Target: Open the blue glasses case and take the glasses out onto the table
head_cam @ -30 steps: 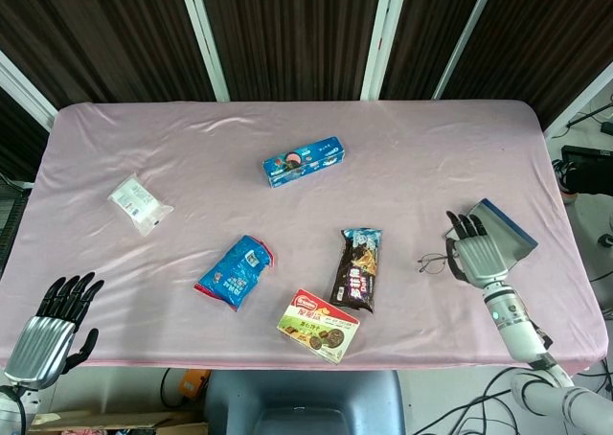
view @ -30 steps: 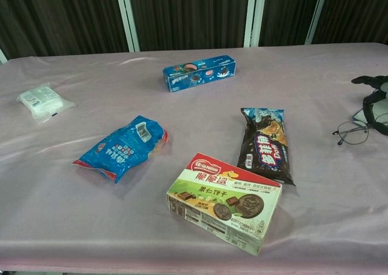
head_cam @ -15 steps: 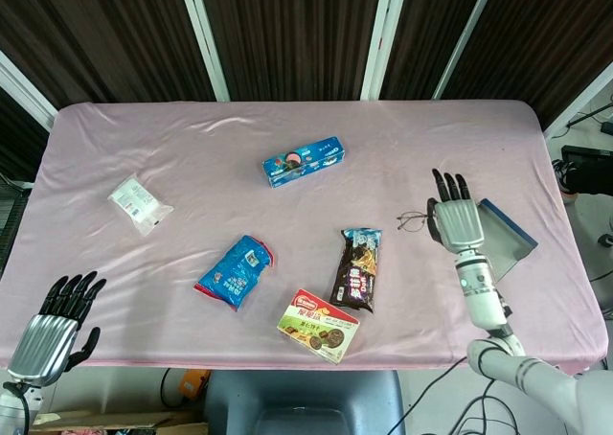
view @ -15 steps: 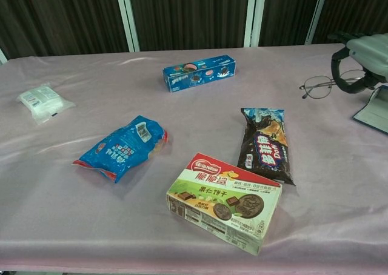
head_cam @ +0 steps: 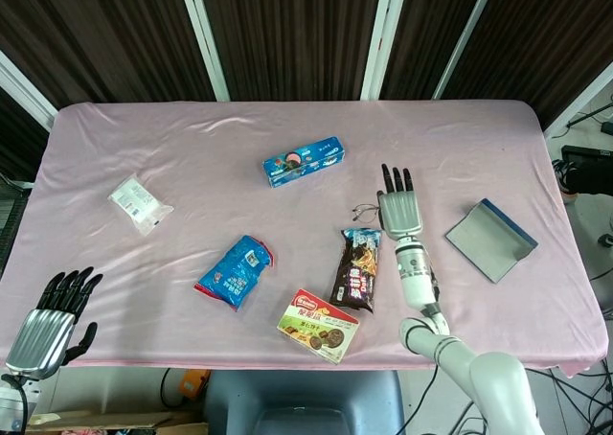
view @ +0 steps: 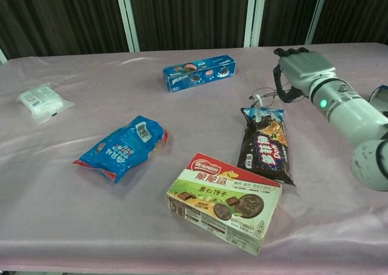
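Step in hand: I judge that I am at the placing step, with the glasses (view: 265, 96) out of the case and ready to be set on the table (head_cam: 479, 148).
Right hand: my right hand (head_cam: 398, 205) holds the glasses by the frame; in the chest view the thumb is hooked around it near one lens, and the other fingers are stretched forward, close together.
Glasses: they hang at the left edge of my right hand, just above the top end of the dark snack bag (head_cam: 357, 268). I cannot tell if they already touch the cloth.
Glasses case: the blue glasses case (head_cam: 490, 239) lies open on the table, well apart from my right hand, toward the right edge.
Left hand: my left hand (head_cam: 48, 318) waits at the near left corner with the fingers spread and nothing in it.
How to place well: I want to lower the wrist slowly until the frame rests flat on bare cloth, between the dark snack bag and the blue cookie box (head_cam: 304, 161), not on the bag itself.
Release: I open the thumb only when the frame lies steady, then lift the hand straight up, so that a finger does not drag the temple arm.
Risk: the frame is thin and light, and I think it can catch on the thumb.
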Motion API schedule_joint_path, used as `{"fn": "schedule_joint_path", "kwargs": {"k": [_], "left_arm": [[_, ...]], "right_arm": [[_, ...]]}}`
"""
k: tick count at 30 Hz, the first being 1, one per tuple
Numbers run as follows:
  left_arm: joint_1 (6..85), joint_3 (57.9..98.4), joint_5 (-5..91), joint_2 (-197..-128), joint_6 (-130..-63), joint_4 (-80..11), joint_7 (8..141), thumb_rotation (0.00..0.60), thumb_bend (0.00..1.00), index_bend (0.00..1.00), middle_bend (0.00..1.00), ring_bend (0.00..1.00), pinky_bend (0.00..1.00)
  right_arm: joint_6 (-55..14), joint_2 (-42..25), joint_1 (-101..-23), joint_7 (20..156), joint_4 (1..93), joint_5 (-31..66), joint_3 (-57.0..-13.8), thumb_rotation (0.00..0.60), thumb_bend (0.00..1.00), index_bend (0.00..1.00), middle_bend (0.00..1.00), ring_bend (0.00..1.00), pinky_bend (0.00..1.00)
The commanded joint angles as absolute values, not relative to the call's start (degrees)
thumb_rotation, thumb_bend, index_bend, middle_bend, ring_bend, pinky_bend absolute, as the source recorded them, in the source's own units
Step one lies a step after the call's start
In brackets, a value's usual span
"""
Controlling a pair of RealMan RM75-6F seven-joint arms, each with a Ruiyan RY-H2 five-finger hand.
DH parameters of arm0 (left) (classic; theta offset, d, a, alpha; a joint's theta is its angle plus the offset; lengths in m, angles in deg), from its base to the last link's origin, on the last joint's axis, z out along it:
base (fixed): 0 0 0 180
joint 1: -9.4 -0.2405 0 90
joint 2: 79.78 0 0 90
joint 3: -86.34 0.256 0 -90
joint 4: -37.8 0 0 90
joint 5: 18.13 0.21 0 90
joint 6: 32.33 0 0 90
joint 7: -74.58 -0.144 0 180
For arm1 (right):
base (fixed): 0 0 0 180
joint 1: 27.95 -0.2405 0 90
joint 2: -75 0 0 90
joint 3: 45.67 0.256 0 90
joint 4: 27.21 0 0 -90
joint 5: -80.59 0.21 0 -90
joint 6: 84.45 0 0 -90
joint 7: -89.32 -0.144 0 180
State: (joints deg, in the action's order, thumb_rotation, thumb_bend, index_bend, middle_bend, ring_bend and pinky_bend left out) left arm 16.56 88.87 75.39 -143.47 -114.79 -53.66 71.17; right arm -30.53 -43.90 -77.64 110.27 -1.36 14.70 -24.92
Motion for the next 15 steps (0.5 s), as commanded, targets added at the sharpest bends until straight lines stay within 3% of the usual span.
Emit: {"fn": "schedule_joint_path", "kwargs": {"k": [1, 4, 9, 15], "left_arm": [[16.61, 88.88, 75.29, -143.42, -114.7, -53.71, 71.21, 0.6, 0.44, 0.0, 0.0, 0.0, 0.0], [16.57, 89.01, 75.49, -143.39, -114.8, -53.82, 71.12, 0.6, 0.44, 0.0, 0.0, 0.0, 0.0], [16.34, 89.2, 75.89, -143.43, -115.31, -53.88, 70.77, 0.6, 0.44, 0.0, 0.0, 0.0, 0.0], [15.72, 89.29, 76.51, -143.25, -116.89, -53.8, 71.37, 0.6, 0.44, 0.0, 0.0, 0.0, 0.0]], "right_arm": [[-33.17, -46.25, -79.41, 110.19, -3.94, 16.07, -23.89, 0.6, 0.63, 0.5, 0.06, 0.0, 0.0], [-34.48, -46.43, -79.54, 111.05, -4.0, 17.05, -23.35, 0.6, 0.55, 0.36, 0.03, 0.0, 0.0], [-33.07, -44.42, -78.58, 111.86, -1.46, 17.52, -22.85, 0.6, 0.48, 0.26, 0.0, 0.0, 0.0], [-23.97, -33.2, -71.58, 108.9, 15.74, 13.35, -25.42, 0.6, 0.48, 0.21, 0.0, 0.0, 0.0]]}}
